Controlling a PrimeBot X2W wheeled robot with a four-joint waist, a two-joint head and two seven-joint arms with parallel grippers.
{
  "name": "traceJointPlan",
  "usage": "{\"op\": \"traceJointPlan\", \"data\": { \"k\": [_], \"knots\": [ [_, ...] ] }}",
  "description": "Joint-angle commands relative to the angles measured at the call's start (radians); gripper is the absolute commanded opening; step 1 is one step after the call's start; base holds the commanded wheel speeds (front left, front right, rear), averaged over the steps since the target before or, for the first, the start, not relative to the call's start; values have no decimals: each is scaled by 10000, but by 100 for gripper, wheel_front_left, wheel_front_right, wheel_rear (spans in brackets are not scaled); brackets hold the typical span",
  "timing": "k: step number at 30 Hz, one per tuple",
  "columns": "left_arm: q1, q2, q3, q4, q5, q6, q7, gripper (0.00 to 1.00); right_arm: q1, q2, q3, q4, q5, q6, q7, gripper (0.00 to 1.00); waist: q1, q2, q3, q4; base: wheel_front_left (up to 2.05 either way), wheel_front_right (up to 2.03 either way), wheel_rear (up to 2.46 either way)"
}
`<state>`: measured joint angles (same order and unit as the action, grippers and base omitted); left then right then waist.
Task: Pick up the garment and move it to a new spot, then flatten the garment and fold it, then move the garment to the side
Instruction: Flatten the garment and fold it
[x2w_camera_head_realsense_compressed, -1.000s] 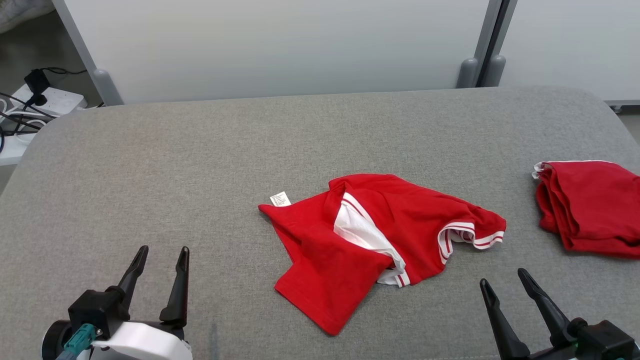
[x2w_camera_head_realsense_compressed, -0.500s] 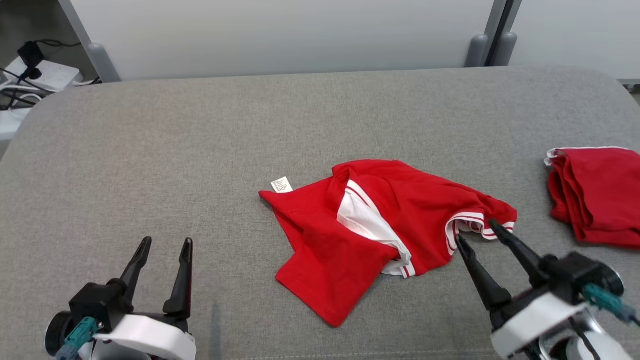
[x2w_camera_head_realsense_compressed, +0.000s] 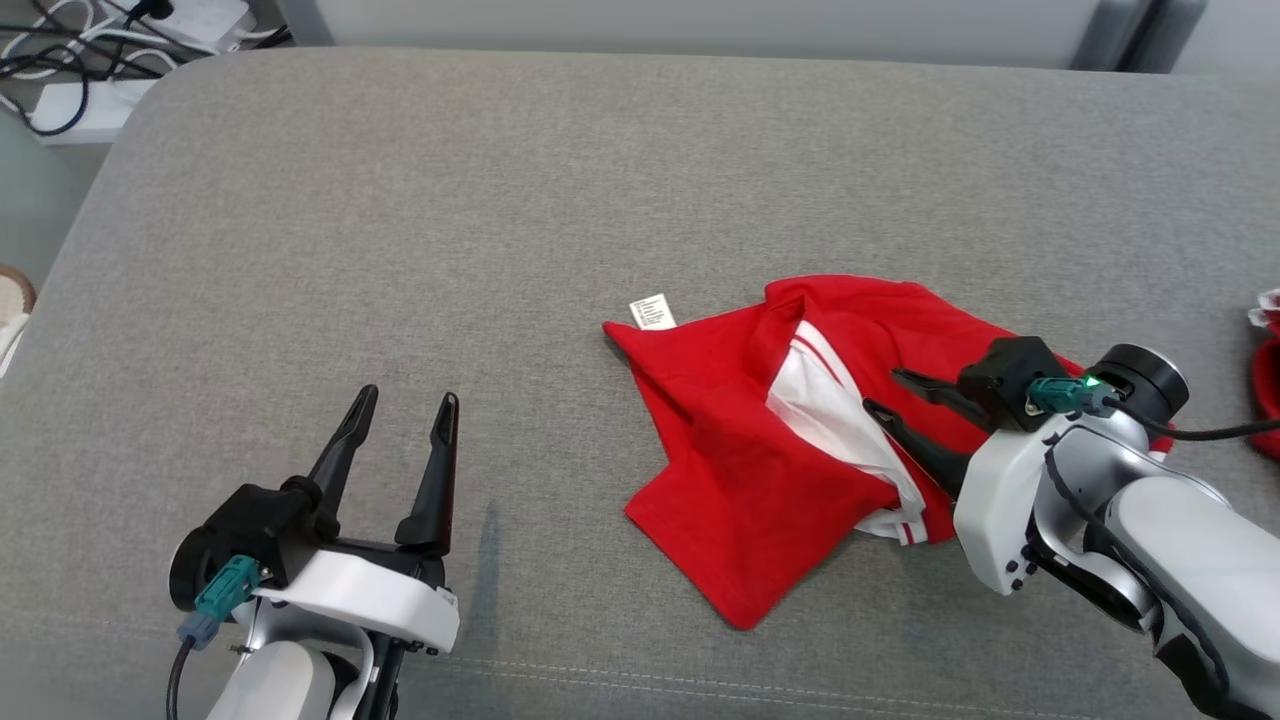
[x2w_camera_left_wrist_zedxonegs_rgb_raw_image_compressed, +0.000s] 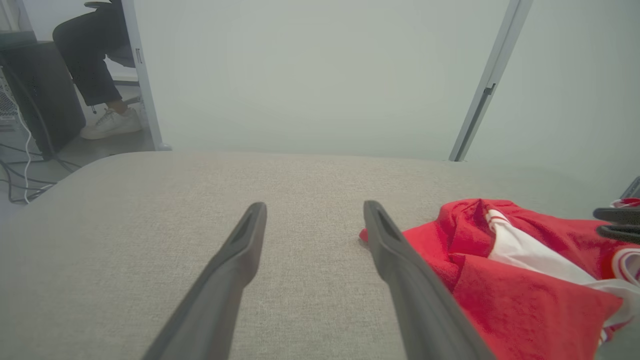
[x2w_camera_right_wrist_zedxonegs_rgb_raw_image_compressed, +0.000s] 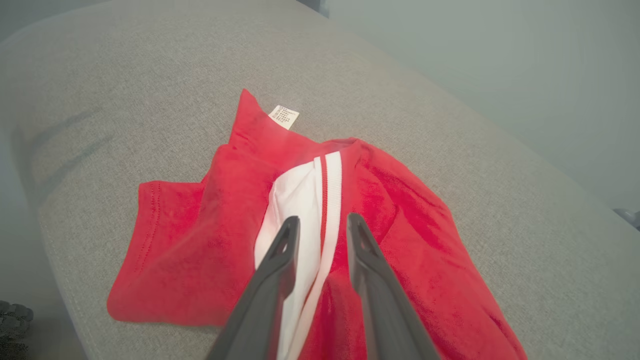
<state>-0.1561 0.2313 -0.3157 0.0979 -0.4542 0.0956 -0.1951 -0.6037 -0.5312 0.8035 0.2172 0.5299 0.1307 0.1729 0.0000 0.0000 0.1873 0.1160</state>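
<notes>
The garment (x2w_camera_head_realsense_compressed: 760, 480) is a crumpled red shirt with white striped trim and a white label (x2w_camera_head_realsense_compressed: 652, 311), lying right of centre on the grey padded surface (x2w_camera_head_realsense_compressed: 400, 220). My right gripper (x2w_camera_head_realsense_compressed: 882, 390) reaches in from the right over the garment's white striped band. In the right wrist view, my right gripper (x2w_camera_right_wrist_zedxonegs_rgb_raw_image_compressed: 322, 218) has its jaws narrowed but still apart, with that band between the tips and the garment (x2w_camera_right_wrist_zedxonegs_rgb_raw_image_compressed: 210, 210) spread beneath. My left gripper (x2w_camera_head_realsense_compressed: 408, 396) stands open over bare surface left of the shirt. In the left wrist view, my left gripper (x2w_camera_left_wrist_zedxonegs_rgb_raw_image_compressed: 315, 205) has the garment (x2w_camera_left_wrist_zedxonegs_rgb_raw_image_compressed: 525, 295) to its right.
A second red garment (x2w_camera_head_realsense_compressed: 1268, 380) lies at the far right edge. A power strip with cables (x2w_camera_head_realsense_compressed: 90, 90) sits on the floor beyond the back left corner. A person's leg and white shoe (x2w_camera_left_wrist_zedxonegs_rgb_raw_image_compressed: 107, 125) show behind the left partition post.
The head camera has tilted down. My right gripper has moved from the lower right up and left onto the garment, and its jaws have narrowed. The left gripper stays open in place.
</notes>
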Motion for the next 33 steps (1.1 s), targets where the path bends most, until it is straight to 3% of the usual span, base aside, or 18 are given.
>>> {"op": "traceJointPlan", "data": {
  "k": [1,5,12,14,15,16,24,33],
  "knots": [
    [-575,93,293,-46,-40,-143,-148,100,-345,-243,396,5,188,0,29,46,0,0,269,390,0,0,0],
    [-840,-91,251,379,-78,-308,-369,100,-1087,-498,1387,496,475,0,33,46,0,0,467,709,0,0,0],
    [-1055,-257,245,748,-72,-462,-529,100,-1664,-667,2194,881,764,0,79,49,0,0,626,872,0,0,0],
    [-1116,-309,251,847,-61,-507,-564,100,-1790,-702,2437,957,885,0,136,32,0,0,645,892,0,0,0],
    [-1139,-333,258,894,-55,-526,-579,100,-1836,-709,2486,997,953,0,88,10,0,0,646,893,0,0,0],
    [-1156,-360,265,940,-49,-545,-592,100,-1867,-720,2490,1070,1003,0,38,0,0,0,642,894,0,0,0],
    [-1174,-490,396,1167,21,-674,-650,100,-1583,-866,1904,1373,1515,0,-788,0,0,0,590,756,0,0,0],
    [-1133,-419,512,1230,165,-804,-662,100,-301,-967,-78,1234,2672,0,-2216,0,0,0,432,438,0,0,0]
  ]
}}
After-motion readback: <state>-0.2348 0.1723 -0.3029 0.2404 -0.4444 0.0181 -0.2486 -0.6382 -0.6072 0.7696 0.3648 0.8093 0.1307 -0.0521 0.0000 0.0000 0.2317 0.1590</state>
